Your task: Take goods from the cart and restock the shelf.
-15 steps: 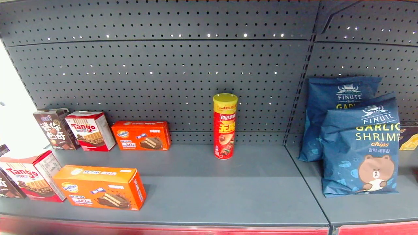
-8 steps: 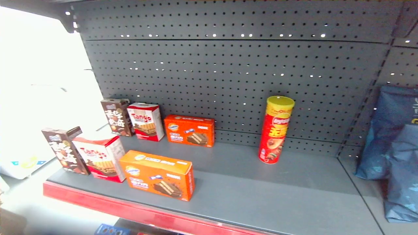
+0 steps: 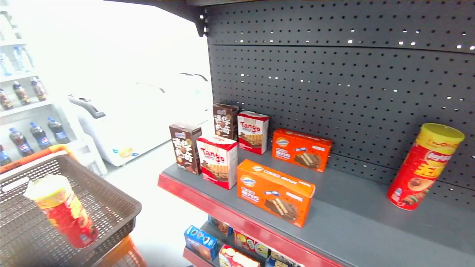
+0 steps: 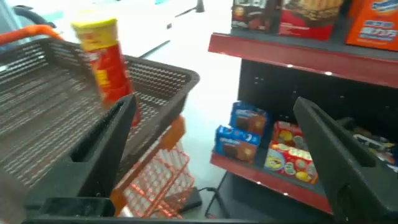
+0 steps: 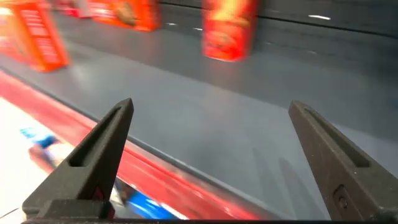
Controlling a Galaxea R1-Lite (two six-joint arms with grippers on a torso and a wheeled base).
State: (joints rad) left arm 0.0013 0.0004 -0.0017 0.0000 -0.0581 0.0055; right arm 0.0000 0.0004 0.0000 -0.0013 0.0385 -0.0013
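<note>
A red chips can with a yellow lid (image 3: 61,211) stands tilted in the brown mesh cart basket (image 3: 122,218) at the lower left. It appears as the same can (image 4: 106,65) in the left wrist view, beyond my open left gripper (image 4: 227,162), which hangs beside the basket (image 4: 161,81). A matching chips can (image 3: 423,167) stands upright on the grey shelf (image 3: 356,222) at the right. My right gripper (image 5: 211,155) is open above the shelf's front edge, with that chips can (image 5: 227,28) ahead of it.
On the shelf's left part stand two brown boxes (image 3: 185,148), two red-and-white wafer boxes (image 3: 217,161) and two orange cake boxes (image 3: 274,191). A lower shelf (image 3: 230,252) holds more packs. A white freezer (image 3: 122,126) and a drinks rack (image 3: 22,111) stand behind the cart.
The head camera has swung to the left: the shelf goods slid right in the picture, the blue chip bags left it, and the cart basket with its can came in.
</note>
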